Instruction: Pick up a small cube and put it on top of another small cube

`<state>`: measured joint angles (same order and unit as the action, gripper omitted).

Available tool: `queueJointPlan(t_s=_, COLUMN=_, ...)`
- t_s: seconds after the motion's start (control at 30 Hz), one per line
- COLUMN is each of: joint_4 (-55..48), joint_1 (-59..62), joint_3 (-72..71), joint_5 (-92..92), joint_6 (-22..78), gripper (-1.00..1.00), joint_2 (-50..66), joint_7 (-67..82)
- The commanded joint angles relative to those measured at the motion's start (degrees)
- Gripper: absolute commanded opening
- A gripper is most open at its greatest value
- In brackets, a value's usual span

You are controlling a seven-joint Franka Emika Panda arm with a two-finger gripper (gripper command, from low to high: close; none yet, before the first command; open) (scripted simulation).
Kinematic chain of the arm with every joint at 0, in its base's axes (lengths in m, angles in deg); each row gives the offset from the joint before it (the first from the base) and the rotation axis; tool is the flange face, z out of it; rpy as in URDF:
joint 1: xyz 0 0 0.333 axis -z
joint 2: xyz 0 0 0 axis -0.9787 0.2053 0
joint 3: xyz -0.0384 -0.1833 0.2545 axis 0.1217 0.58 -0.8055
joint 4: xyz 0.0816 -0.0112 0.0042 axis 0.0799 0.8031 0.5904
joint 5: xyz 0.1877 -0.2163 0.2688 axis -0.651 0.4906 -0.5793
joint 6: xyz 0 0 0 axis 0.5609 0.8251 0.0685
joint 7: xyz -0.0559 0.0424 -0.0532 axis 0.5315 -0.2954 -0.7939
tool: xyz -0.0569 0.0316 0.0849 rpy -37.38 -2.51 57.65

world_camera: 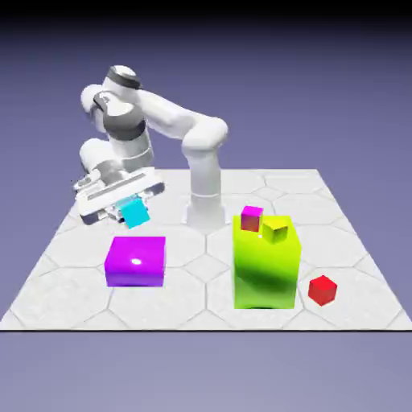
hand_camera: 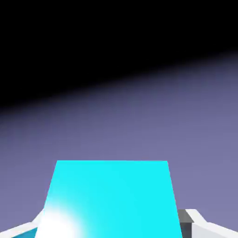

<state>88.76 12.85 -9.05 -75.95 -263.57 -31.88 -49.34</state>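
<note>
Two small cubes matter here, and they sit well apart. One, the small cyan cube, is pinched in the white two-finger claw, whose jaws are drawn in tight on its sides; the cube hangs clear above the pale hexagon-tiled desk, near nine o'clock in the exterior view. In the hand view its cyan face fills the lower middle, with a grey fingertip showing beside it and only backdrop beyond, so the claw is not pointing at the desk.

At about four o'clock in the exterior view, the small bright red cube rests on the desk, just beside the tall lime-green block. On top of that block sit a small magenta cube and a small yellow-green cube. A squat purple block lies below the claw.

Risks, as I judge them: the lime block stands between the claw and the red cube, so a low crossing could knock it or sweep off the cubes on top. Crowding beside that block may also foul a finger during the descent. With the hand tilted, the cyan cube could land askew and slide off such a small top, or nudge the red cube aside.
</note>
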Motion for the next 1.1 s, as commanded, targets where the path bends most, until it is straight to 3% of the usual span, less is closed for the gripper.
queueJointPlan(t_s=0.0, joint_4=-0.64, joint_1=1.69, joint_3=-2.08, joint_5=0.05, joint_6=1.04, gripper=-1.0, joint_2=-0.11, joint_7=-2.3)
queueJointPlan(t_s=1.07, joint_4=-21.03, joint_1=55.9, joint_3=-68.53, joint_5=1.88, joint_6=36.21, gripper=-1.0, joint_2=-3.49, joint_7=-75.88)
